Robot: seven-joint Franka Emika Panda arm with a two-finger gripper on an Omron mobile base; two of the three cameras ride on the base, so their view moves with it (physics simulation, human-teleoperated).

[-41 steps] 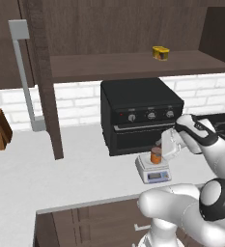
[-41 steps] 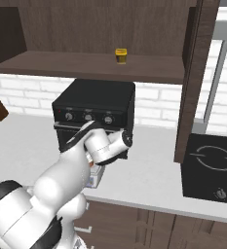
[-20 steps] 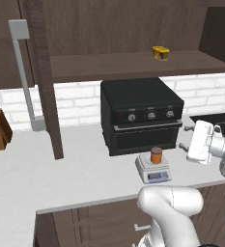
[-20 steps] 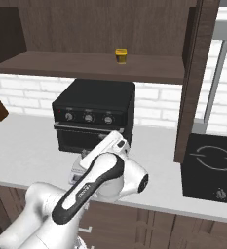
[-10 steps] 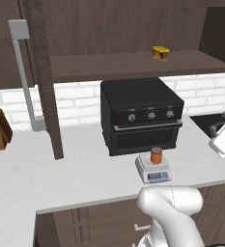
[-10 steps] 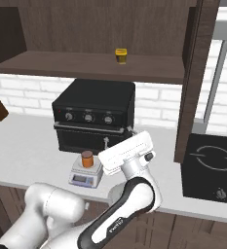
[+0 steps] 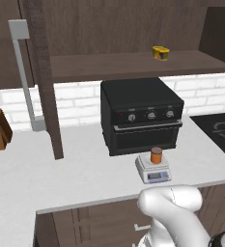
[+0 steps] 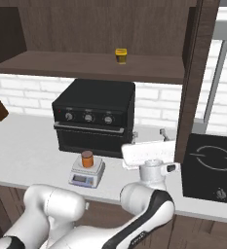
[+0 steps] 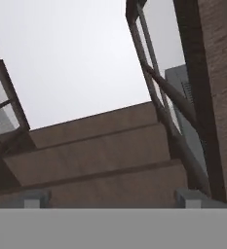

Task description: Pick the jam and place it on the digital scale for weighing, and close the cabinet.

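standing free on the small light-grey square digital scale (image 7: 153, 170), the little orange-brown cylindrical jam jar (image 7: 156, 155) has been let go: two seconds ago the tool was closed around it there, and the arm has since swung off to the right, its white wrist (image 8: 149, 154) now hanging over the pale bench (image 7: 61, 169) beside the dark-brown glass-panelled cabinet door (image 8: 198, 73). so the weighing part looks done and closing the cabinet is what remains. the tool itself is turned away from the cameras, so i cannot tell how its jaws stand.
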